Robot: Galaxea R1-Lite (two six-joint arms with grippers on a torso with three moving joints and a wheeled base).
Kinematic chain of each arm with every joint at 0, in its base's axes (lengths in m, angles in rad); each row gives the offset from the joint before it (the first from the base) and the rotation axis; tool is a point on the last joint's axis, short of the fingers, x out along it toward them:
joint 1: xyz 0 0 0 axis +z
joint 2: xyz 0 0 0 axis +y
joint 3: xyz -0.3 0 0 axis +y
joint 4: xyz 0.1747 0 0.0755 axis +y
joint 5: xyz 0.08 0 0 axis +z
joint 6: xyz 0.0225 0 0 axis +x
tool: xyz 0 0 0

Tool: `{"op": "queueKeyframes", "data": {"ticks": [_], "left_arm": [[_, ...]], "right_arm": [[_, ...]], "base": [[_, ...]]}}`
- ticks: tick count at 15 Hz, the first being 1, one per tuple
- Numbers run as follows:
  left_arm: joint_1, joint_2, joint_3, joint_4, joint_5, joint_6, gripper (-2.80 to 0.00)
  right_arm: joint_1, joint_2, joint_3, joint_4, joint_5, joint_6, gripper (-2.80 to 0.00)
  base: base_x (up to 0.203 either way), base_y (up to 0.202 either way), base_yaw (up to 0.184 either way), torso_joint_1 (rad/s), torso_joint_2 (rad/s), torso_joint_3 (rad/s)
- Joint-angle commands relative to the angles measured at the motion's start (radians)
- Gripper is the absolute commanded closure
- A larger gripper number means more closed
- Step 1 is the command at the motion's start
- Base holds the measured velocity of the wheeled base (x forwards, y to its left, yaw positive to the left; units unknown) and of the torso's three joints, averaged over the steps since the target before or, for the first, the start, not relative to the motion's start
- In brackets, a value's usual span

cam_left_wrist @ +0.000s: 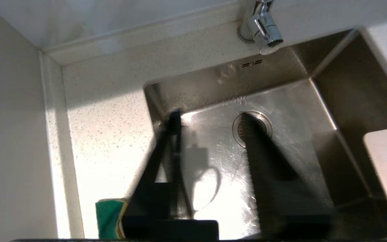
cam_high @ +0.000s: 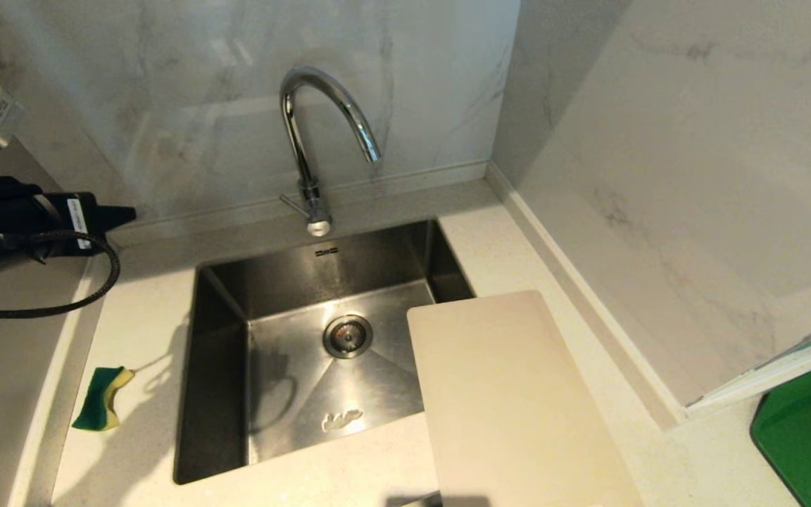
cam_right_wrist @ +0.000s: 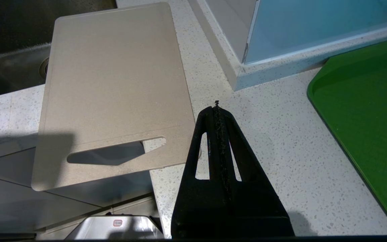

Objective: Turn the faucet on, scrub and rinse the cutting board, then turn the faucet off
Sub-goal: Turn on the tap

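Head view: cutting board (cam_high: 511, 394) flat on counter (cam_high: 138, 451), one corner overhanging sink (cam_high: 222, 366) — faucet (cam_high: 314, 141) behind. Likely stiff, light, slippery when wet; best taken at slot handle (cam_right_wrist: 113, 153) or a long edge. Left gripper (cam_left_wrist: 213, 134) fingers apart above sink; right gripper (cam_right_wrist: 217, 111) fingers together beside board — empty.

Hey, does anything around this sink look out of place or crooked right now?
Yes. The cutting board lies askew, its far corner jutting over the sink basin and its handle end hanging past the counter's front edge. The sponge on the counter left of the sink is bent out of shape.
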Motion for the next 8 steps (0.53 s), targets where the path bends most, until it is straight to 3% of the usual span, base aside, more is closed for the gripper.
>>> {"op": "queueKeyframes", "data": {"ticks": [1,4,8], "left_arm": [[-0.01,0.046,0.001,-0.017,0.022,-0.003,-2.8],[-0.019,0.044,0.011,-0.025,0.02,-0.057,-2.8],[-0.036,0.061,-0.005,-0.028,0.016,-0.079,-2.8]], "right_arm": [[0.0,0.002,0.002,0.0,0.0,0.0,0.0],[0.0,0.002,0.002,0.0,0.0,0.0,0.0],[0.0,0.002,0.002,0.0,0.0,-0.001,0.0]], "base": [[0.0,0.0,0.0,0.0,0.0,0.0],[0.0,0.0,0.0,0.0,0.0,0.0],[0.0,0.0,0.0,0.0,0.0,0.0]]}}
